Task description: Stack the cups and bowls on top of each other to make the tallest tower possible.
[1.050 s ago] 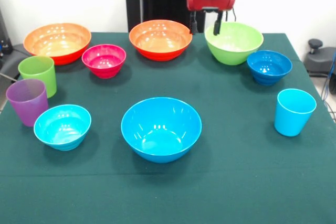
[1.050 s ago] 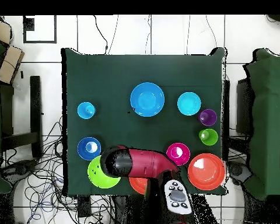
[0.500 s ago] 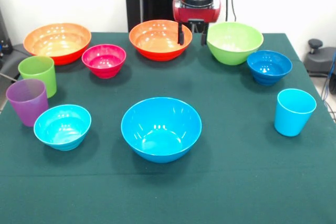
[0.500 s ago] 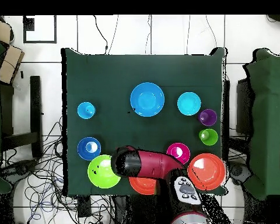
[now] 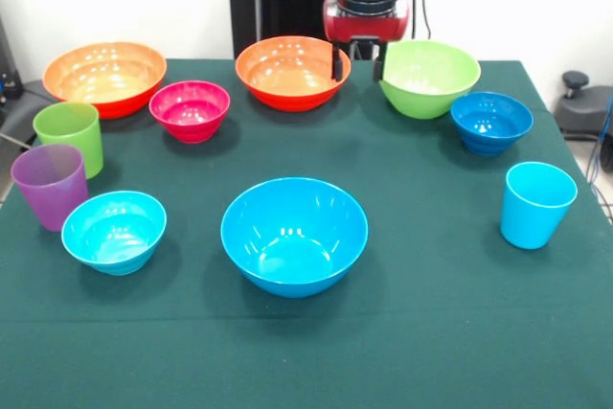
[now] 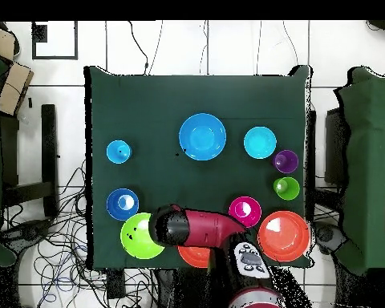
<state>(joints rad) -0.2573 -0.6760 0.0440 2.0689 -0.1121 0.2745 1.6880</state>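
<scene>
ten pieces of plastic ware stand apart on the green tabletop (image 5: 431,332), none nested in another, so no tower is built yet. the robot arm (image 6: 208,228) comes down at the far edge in the front view, and its claw (image 5: 357,62) hangs with the two fingers spread apart and nothing between them, one finger in front of the rim of the middle orange bowl (image 5: 287,71) and the other just at the rim of the lime green bowl (image 5: 431,76). whether the fingers touch either rim cannot be told.

the large blue bowl (image 5: 294,235) sits near the middle of the cloth, well apart from the rest. a second orange bowl (image 5: 103,75) stands at the far left corner in the front view. the magenta small bowl (image 5: 190,109) lies between the two orange ones, a little nearer the camera. the dark blue small bowl (image 5: 491,122) sits just beside the lime green bowl, on its right in that view. the cyan small bowl (image 5: 114,230) is at the left, close to the purple cup (image 5: 49,185), with the lime green cup (image 5: 69,135) just behind the purple one. the light blue cup (image 5: 535,203) stands upright alone at the right side.
</scene>
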